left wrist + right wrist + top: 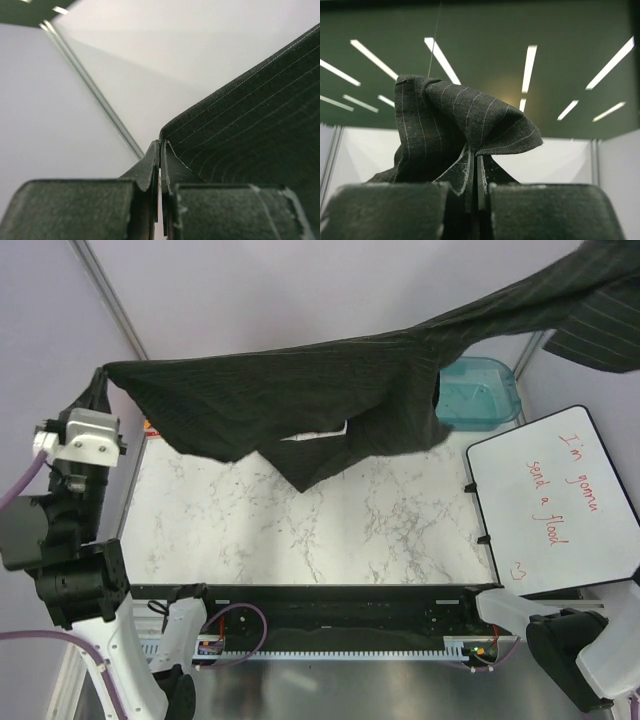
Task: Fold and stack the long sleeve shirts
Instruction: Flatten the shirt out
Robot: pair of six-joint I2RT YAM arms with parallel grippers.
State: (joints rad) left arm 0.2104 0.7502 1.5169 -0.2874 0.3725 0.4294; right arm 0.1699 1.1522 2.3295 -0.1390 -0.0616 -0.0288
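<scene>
Top external view: the dark charcoal pinstriped shirt (300, 405) hangs in the air above the white marble-patterned table (300, 530). It is stretched from the left arm (75, 500) at the left edge up to the frame's top right corner. Its lowest fold dips toward the table's far half; I cannot tell whether it touches.

Left wrist view shows that arm's jaws clenched on an edge of the pinstriped cloth (250, 130), with pale wall and a metal post (95, 92) behind. Right wrist view shows the right arm's jaws pinched shut on a bunched wad of the same fabric (445, 120), beneath a dark green ceiling (485, 30) with strip lights.

A teal bin (485, 395) sits at the table's far right corner. Beside the table's right edge lies a whiteboard (555, 505) with red handwriting. Lavender walls (300, 290) close the room.
</scene>
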